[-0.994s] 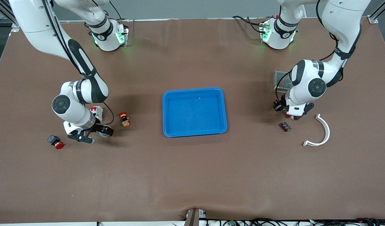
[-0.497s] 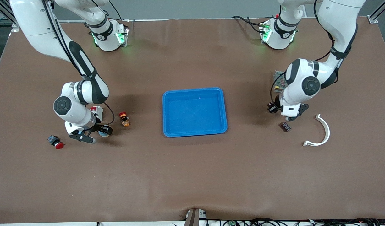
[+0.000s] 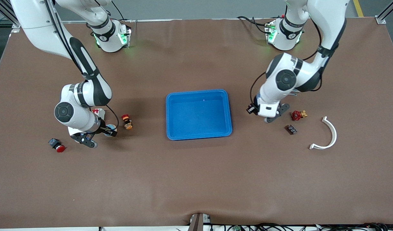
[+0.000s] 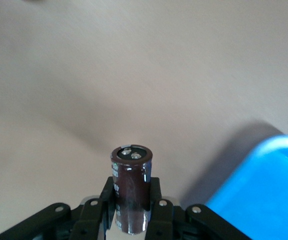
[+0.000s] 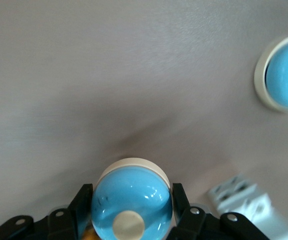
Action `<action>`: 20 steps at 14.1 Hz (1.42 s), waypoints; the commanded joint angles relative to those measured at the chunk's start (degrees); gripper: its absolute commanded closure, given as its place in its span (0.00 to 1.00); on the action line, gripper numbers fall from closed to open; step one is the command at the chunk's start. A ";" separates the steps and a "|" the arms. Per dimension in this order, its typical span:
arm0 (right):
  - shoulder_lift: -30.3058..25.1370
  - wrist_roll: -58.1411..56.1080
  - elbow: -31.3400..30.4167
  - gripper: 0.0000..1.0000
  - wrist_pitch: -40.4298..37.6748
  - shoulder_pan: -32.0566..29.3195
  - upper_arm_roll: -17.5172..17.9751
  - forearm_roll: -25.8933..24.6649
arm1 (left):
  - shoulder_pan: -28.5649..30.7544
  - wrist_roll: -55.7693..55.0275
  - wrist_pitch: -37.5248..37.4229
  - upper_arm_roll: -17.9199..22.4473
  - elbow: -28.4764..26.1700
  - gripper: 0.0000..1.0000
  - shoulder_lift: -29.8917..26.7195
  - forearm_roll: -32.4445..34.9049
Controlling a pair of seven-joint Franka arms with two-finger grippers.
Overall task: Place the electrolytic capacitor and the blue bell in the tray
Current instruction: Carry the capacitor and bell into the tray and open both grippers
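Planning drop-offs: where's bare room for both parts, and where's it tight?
The tray floor is fully bare. The table strip nearer the front camera than the tray is bare too. Crowded: small parts around the right end effector holding the blue bell, and beside the left end effector holding the capacitor, near the white curved piece.

The electrolytic capacitor (image 4: 130,192) is a dark brown cylinder with a glossy sleeve and two silvery terminals on its end face; it lies sideways, clamped in the left hand (image 4: 132,210) above the tabletop, just off the tray's end toward the left arm; the blue bell (image 5: 132,199) is a glossy light-blue dome with a cream rim and cream button, gripped by the right hand (image 5: 132,207); the tray (image 3: 198,114) is shallow, bright blue, rectangular with rounded corners, lying flat mid-tabletop.
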 commanded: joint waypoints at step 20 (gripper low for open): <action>10.13 84.77 17.26 1.00 -1.96 23.59 5.67 -1.54 | -15.64 -25.34 0.57 0.60 17.24 1.00 18.96 0.53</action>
